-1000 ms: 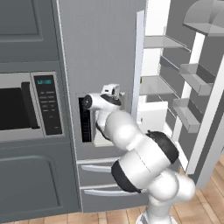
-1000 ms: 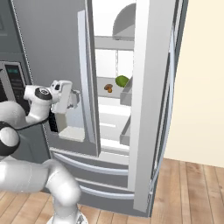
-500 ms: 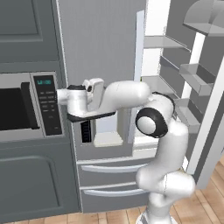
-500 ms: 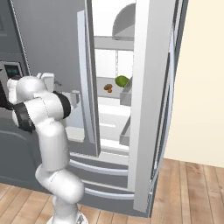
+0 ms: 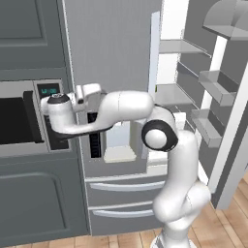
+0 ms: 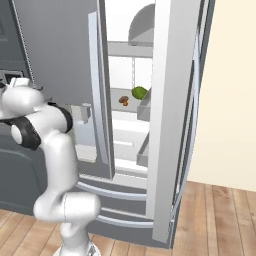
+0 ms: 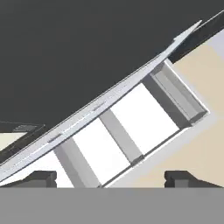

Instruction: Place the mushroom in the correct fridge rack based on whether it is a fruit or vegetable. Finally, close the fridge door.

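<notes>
Claw (image 7: pixel 109 177), hand view: two dark fingertips (image 7: pixel 40 177) stand far apart at the bottom edge, jaws wide, nothing between them. Ahead, tilted across the frame: a dark grey panel over the upper half, a pale steel edge running diagonally, white fridge interior with grey shelf rails (image 7: pixel 120 135) below it, and a beige wall at right.

Left base view: white arm (image 5: pixel 169 160) rises from lower right, elbow bent, forearm reaching left across the closed dispenser door (image 5: pixel 109 63). The hand (image 5: pixel 60 109) sits at the left end of the forearm, in front of the seam between that door and the built-in microwave (image 5: pixel 19 118); the claw itself cannot be made out here. Water dispenser recess (image 5: pixel 118 143) shows below the forearm. Two drawer fronts (image 5: pixel 121 198) with horizontal handles lie beneath. Fridge door (image 5: pixel 225 160), swung open at right, shows grey bins (image 5: pixel 215 87) on its inner side. White shelves (image 5: pixel 174 46) of the open compartment are visible between the two doors.

Right base view: arm at lower left, hand near the left edge, upper arm in front of the dispenser door. Fridge door (image 6: pixel 172 120) stands open, seen edge-on, its outer face toward the beige wall. Inside the open compartment, the small brown mushroom (image 6: pixel 123 100) rests on a middle white shelf (image 6: pixel 120 107), just beside a green rounded item (image 6: pixel 139 92), apart from the arm. Wooden floor (image 6: pixel 220 220) at lower right.
</notes>
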Controlling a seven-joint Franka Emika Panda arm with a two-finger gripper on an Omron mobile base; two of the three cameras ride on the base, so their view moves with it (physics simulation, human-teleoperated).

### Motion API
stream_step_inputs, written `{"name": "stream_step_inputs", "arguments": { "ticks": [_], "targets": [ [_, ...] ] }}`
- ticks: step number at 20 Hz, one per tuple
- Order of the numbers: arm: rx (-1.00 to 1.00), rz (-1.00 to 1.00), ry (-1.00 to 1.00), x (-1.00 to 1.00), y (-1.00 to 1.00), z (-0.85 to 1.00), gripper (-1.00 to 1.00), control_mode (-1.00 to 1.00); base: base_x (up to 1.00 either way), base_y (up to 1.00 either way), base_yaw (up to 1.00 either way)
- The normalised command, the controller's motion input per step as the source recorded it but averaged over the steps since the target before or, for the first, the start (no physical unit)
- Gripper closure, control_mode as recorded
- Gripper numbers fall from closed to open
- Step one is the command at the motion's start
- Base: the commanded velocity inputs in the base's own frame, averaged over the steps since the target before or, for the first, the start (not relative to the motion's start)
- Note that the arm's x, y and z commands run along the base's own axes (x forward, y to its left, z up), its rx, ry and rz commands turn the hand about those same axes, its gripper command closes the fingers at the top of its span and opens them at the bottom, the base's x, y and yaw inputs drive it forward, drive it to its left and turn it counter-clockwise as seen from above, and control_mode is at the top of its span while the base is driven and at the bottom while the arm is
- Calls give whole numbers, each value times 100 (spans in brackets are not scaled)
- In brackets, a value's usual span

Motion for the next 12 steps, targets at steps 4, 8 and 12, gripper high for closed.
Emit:
{"name": "stream_step_inputs", "arguments": {
  "ticks": [4, 8, 12],
  "targets": [
    [15, 0, -54, -100, -100, 11, -100, -100, 0, 0, 0],
    [17, 2, -27, -100, -100, -26, -100, -100, 0, 0, 0],
    [27, 20, -26, -100, -100, 4, -100, -100, 0, 0, 0]
  ]
}}
